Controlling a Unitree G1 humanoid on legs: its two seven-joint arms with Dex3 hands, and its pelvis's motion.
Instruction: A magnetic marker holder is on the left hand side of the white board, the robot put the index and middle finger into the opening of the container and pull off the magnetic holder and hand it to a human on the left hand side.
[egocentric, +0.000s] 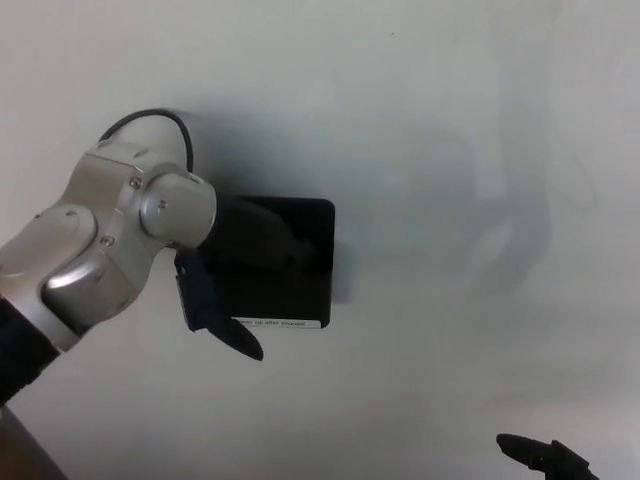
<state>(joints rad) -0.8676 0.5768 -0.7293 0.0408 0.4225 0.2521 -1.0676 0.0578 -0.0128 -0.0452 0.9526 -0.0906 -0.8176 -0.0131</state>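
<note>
In the head view we looked at a plain white whiteboard (420, 120) filling almost the whole frame. A black, box-shaped magnetic marker holder (285, 265) sat flat against it, left of centre, with a narrow white label strip (280, 323) along its lower edge. Our left arm, a silver jointed wrist (110, 245) with a thin black cable (150, 125) looping over it, came in from the lower left. Our black left hand (225, 280) was pressed against the holder's left side; its upper fingers merged with the dark box, so we could not tell whether they were inside the opening or gripping it. One finger (225, 330) hung down below the holder's bottom edge. Of our right hand (545, 457) only a black tip showed at the bottom right, well apart from the holder, its state unreadable.
</note>
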